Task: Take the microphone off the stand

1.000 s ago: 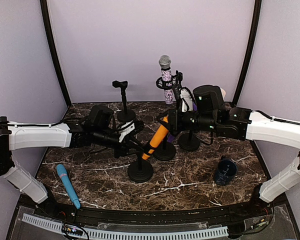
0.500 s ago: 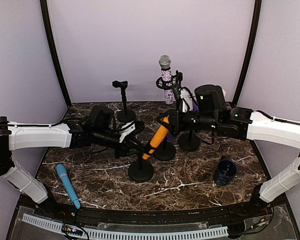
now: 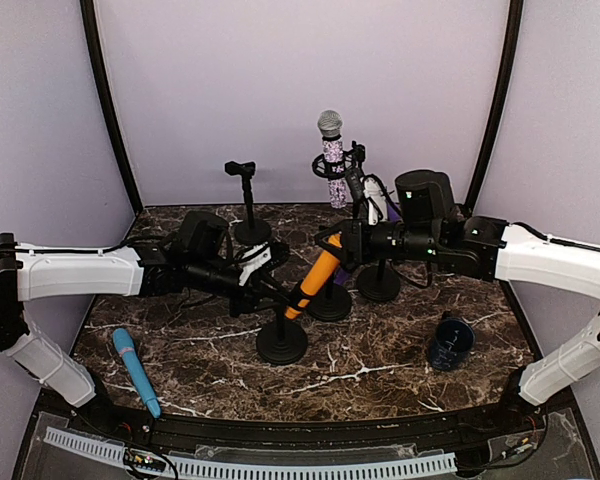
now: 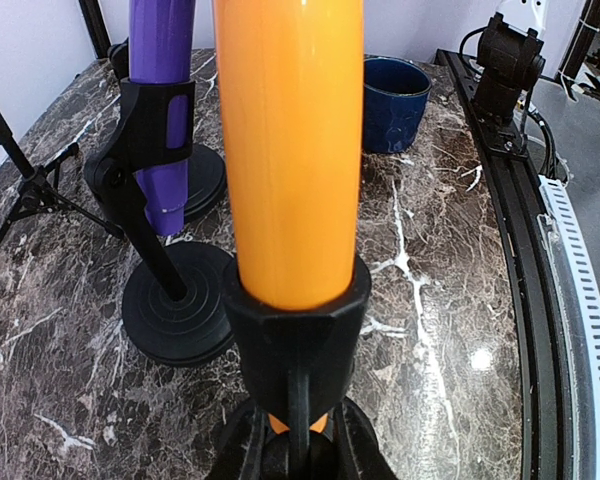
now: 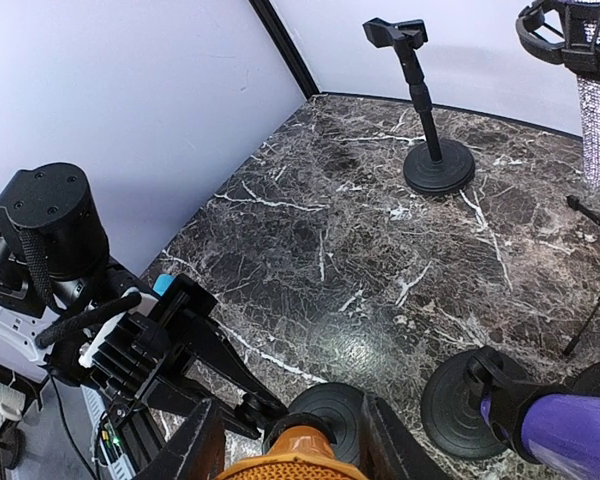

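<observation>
The orange microphone [image 3: 315, 275] leans in the black clip of a round-based stand [image 3: 280, 342] at the table's middle. My left gripper [image 3: 268, 288] is shut on the stand's neck just under the clip. In the left wrist view the orange body [image 4: 290, 150] fills the clip [image 4: 295, 330], and the gripper [image 4: 295, 458] closes below it. My right gripper [image 3: 342, 240] is at the microphone's upper end. In the right wrist view its fingers [image 5: 195, 445] flank and touch the orange mesh head [image 5: 295, 468]; the stand base [image 5: 330, 405] lies below.
A purple microphone [image 3: 342, 272] sits in a stand right behind. A glittery microphone [image 3: 332, 160] stands on a tripod at the back, next to an empty stand [image 3: 246, 200]. A blue microphone [image 3: 135, 370] lies front left. A dark blue mug [image 3: 450, 342] stands front right.
My right arm has shifted slightly to the right. The orange microphone stays in the clip and the left arm has not moved.
</observation>
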You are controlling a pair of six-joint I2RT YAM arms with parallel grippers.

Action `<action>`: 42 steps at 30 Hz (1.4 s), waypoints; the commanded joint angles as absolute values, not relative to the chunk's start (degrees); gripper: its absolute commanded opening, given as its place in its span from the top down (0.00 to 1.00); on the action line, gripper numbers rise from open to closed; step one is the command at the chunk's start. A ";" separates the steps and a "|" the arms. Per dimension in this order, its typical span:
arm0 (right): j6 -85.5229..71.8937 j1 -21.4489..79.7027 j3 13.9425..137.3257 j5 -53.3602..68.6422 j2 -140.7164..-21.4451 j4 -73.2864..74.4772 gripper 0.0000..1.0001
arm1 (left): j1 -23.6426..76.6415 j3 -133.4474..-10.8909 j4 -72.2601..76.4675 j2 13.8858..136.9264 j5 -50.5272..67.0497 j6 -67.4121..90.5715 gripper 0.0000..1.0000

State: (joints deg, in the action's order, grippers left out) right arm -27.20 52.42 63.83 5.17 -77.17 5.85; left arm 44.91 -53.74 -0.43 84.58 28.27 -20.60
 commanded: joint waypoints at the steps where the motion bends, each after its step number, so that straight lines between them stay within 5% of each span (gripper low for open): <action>1: -30.46 51.44 67.00 4.87 -72.80 -1.27 0.66 | 44.16 -52.47 -8.17 86.07 23.68 -22.02 1.00; 20: -34.48 51.06 68.38 -4.83 -72.59 3.38 0.67 | 44.68 -52.20 -8.24 85.73 22.59 -22.74 1.00; 42: -25.86 50.63 64.95 8.09 -68.18 -1.76 0.67 | 45.09 -51.99 -8.26 85.68 22.17 -23.03 1.00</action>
